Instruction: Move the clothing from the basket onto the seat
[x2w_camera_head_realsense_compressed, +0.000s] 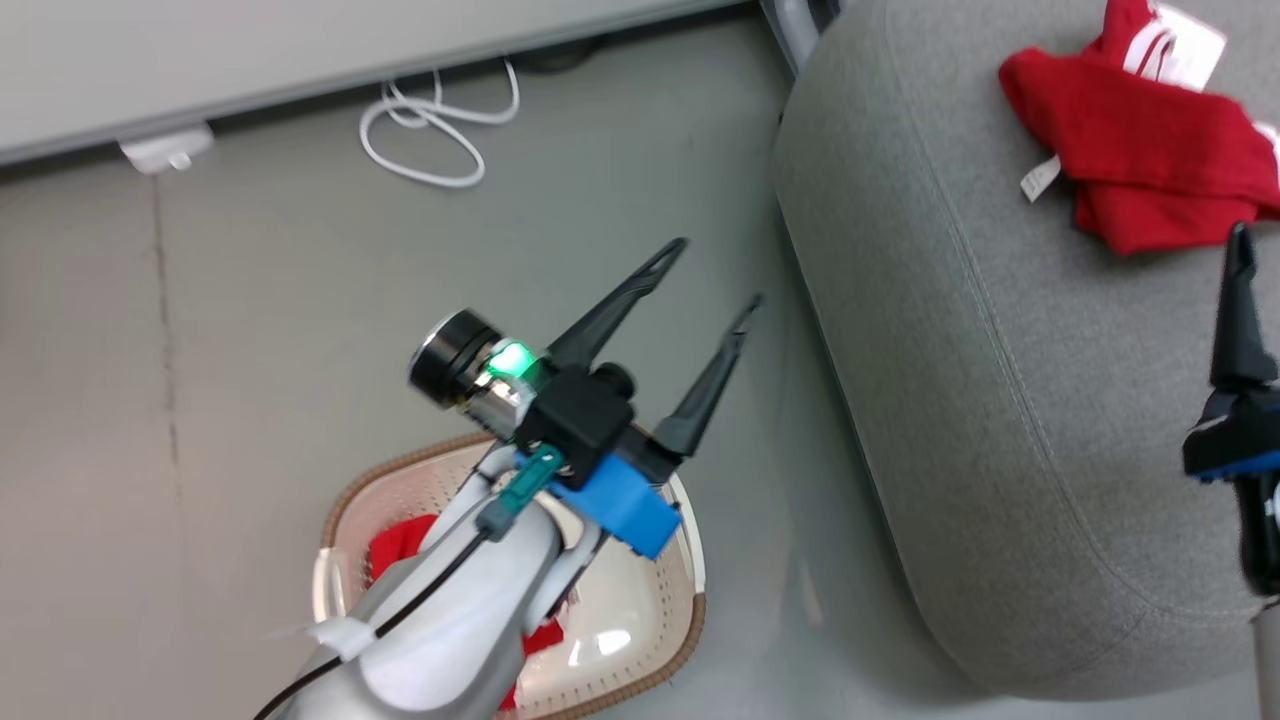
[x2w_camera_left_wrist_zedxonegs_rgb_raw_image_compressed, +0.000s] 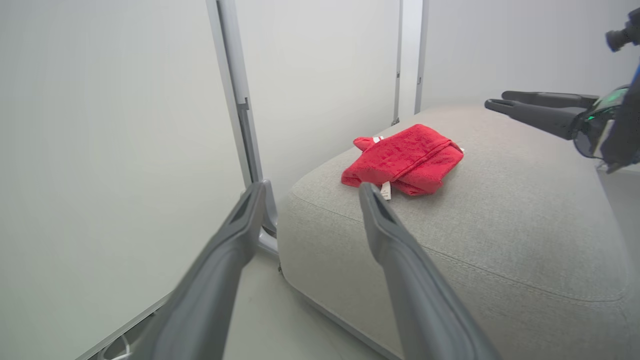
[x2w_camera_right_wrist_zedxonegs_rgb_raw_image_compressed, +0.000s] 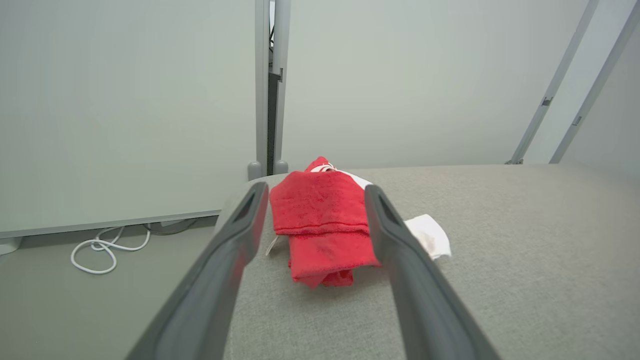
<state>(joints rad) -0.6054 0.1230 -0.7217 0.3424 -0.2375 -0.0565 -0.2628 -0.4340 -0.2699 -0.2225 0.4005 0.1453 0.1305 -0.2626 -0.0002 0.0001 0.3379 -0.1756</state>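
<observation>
One red garment (x2w_camera_head_realsense_compressed: 1140, 150) with white trim lies crumpled on the grey seat (x2w_camera_head_realsense_compressed: 950, 350), near its far end. My right gripper (x2w_camera_head_realsense_compressed: 1248, 250) hovers just short of it, open and empty. In the right wrist view the garment (x2w_camera_right_wrist_zedxonegs_rgb_raw_image_compressed: 320, 220) lies beyond the spread fingers of that gripper (x2w_camera_right_wrist_zedxonegs_rgb_raw_image_compressed: 315, 190). The cream basket (x2w_camera_head_realsense_compressed: 340, 510) stands on the floor left of the seat, with more red clothing (x2w_camera_head_realsense_compressed: 400, 545) inside, partly hidden by my left arm. My left gripper (x2w_camera_head_realsense_compressed: 718, 272) hangs open above the basket's far side, pointing toward the seat (x2w_camera_left_wrist_zedxonegs_rgb_raw_image_compressed: 500, 210) and the garment (x2w_camera_left_wrist_zedxonegs_rgb_raw_image_compressed: 405, 157).
A white cable (x2w_camera_head_realsense_compressed: 430, 130) lies coiled on the grey floor by the pale wall panel (x2w_camera_head_realsense_compressed: 300, 50). Metal frame posts (x2w_camera_left_wrist_zedxonegs_rgb_raw_image_compressed: 240, 100) stand behind the seat. Bare floor separates the basket from the seat.
</observation>
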